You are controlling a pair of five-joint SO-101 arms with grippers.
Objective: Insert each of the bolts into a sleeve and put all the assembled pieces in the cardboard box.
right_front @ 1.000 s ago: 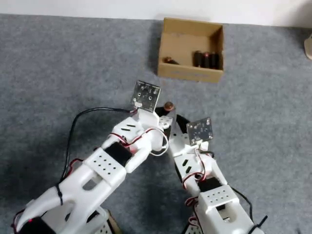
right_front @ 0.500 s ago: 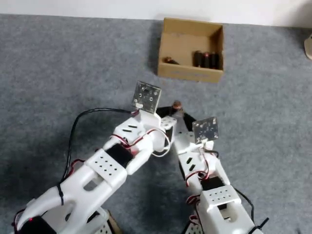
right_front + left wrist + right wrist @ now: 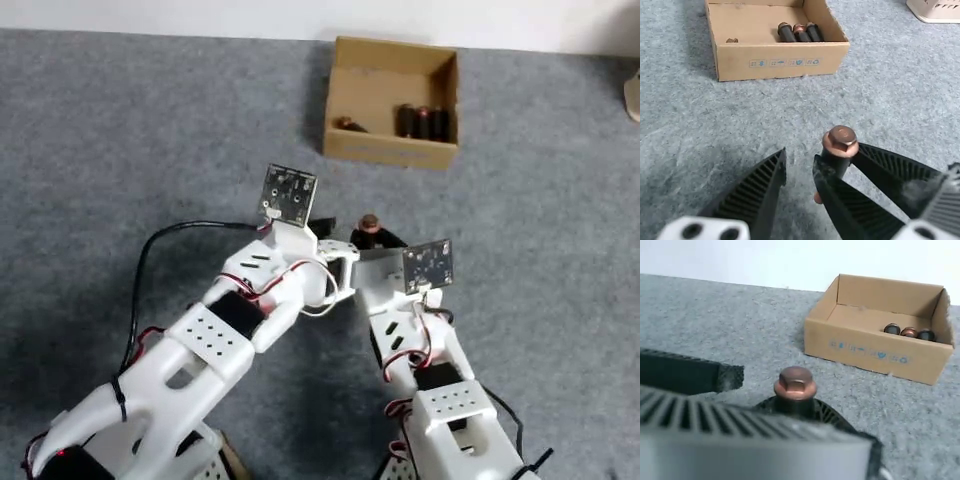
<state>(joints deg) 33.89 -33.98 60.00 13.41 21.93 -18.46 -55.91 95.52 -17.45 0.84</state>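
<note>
Right fingers (image 3: pixel 715 415) pinching sleeved bolt (image 3: pixel 795 381), head poking above them; left fingers (image 3: pixel 760 192) spread, empty, just beside; insertion looks done; next: carry piece ahead of fingertips, into cardboard box (image 3: pixel 875 357).

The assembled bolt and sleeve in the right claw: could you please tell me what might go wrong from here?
1. The right claw grips the sleeve with the bolt head standing free above; tilting it on the way to the cardboard box might let the bolt slide out.
2. The open left claw sits close beside the piece, so a sideways swing could knock it loose.
3. Three pieces already lie in the box's corner; a drop onto them may bounce out.
</note>
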